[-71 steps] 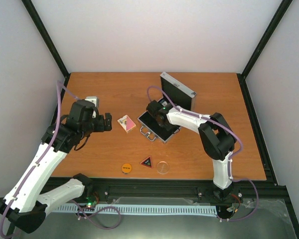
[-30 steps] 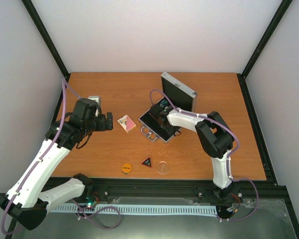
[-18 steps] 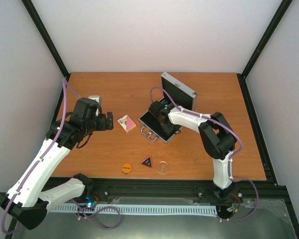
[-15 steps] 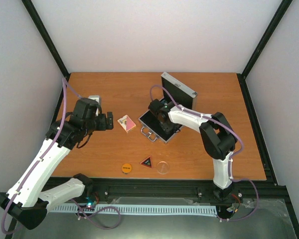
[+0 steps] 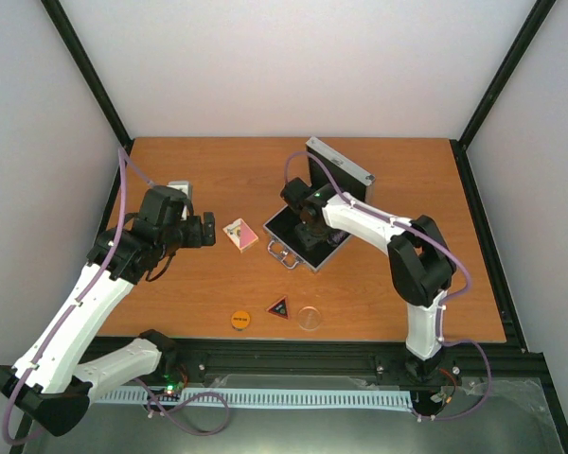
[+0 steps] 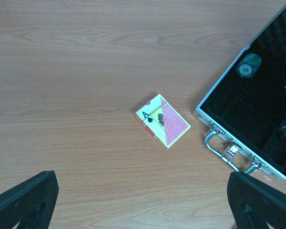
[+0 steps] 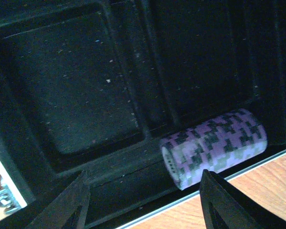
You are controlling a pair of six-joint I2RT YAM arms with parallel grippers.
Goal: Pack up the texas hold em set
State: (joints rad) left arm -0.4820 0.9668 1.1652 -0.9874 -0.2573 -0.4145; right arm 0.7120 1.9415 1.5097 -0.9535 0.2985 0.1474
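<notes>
Purple-white roll of poker chips [image 7: 214, 148] lies in black-lined aluminium case [image 7: 62, 95], just ahead of the right end effector [image 7: 143, 174], half-open and empty.

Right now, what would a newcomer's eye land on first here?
The open silver case at centre: the right gripper hangs open inside it, near a roll of purple chips. Left of it, the pink-white card pack lies flat below the open left gripper.

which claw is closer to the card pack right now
Left. The left claw hovers just to the left of the card pack. The right claw is down in the open case, farther off on the pack's right.
</notes>
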